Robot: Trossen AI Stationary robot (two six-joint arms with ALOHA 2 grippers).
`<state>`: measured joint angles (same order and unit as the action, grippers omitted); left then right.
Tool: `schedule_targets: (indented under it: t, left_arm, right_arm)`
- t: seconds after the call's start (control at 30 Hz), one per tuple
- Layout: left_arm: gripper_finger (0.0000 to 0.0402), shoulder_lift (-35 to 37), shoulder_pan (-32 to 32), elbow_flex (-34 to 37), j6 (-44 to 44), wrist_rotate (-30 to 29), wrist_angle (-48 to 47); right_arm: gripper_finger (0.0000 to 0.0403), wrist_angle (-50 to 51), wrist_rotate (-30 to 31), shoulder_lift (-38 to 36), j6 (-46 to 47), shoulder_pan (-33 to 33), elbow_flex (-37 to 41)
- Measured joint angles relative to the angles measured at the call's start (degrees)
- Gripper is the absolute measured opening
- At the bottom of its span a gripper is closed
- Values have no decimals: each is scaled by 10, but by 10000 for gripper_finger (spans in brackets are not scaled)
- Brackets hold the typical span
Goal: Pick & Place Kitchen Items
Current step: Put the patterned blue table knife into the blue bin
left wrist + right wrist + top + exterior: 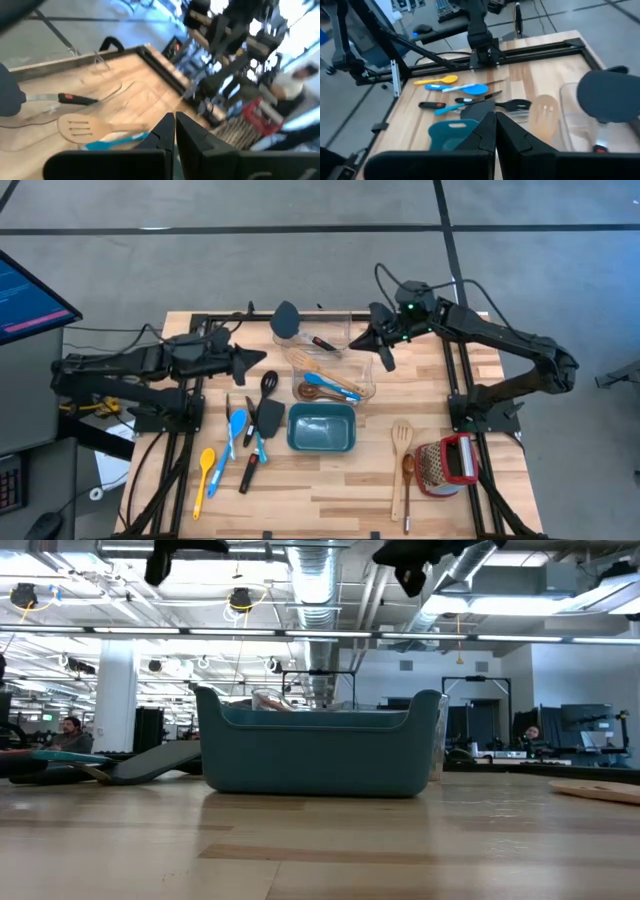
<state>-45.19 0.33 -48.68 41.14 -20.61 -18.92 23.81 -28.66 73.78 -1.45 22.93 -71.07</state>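
The left gripper (268, 359) hangs above the table's left half, its jaws clenched together with nothing between them. The right gripper (386, 360) hovers just beside the clear container (362, 352) near the table's far edge, jaws likewise pressed tight and empty. That container holds a black spatula leaning over its far rim, and a nearer clear container holds a pale slotted spatula (305, 362), a blue spoon (328, 383) and a brown wooden spoon (312, 392). A teal tub (322, 429) sits mid-table. Left of it lie the black ladle (264, 392), another black spatula (268, 417), a second blue spoon (236, 427) and a yellow spoon (204, 475). Toward the near right corner lie a slotted wooden spatula (401, 452) and a wooden spoon (408, 485), beside a red grater (447, 464)
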Motion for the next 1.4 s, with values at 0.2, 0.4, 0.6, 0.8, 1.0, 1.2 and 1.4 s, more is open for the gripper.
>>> schedule_targets:
  t: [0.2,0.4,0.6,0.8,1.0,1.2,1.4]
  left_arm:
    - [1,-50,-67,-62,43,-105,-3]
    - [1,-149,-108,-141,48,-129,-2]
    - [1,-202,-155,-198,185,-83,-48]
    - [1,-207,-232,-200,402,-48,-127]
    - [1,-210,-300,-200,623,50,-240]
    - [2,-225,-342,-200,748,112,-399]
    - [2,-246,-349,-200,797,126,-487]
  right_arm:
    - [0,27,0,-26,-17,26,0]
    - [0,37,0,-31,-51,45,0]
    - [0,44,0,-29,-52,58,0]
    - [0,38,0,-20,-65,57,0]
    - [0,40,1,-2,-57,52,1]
    - [0,38,1,30,-57,42,2]
    - [0,40,1,65,-56,41,2]
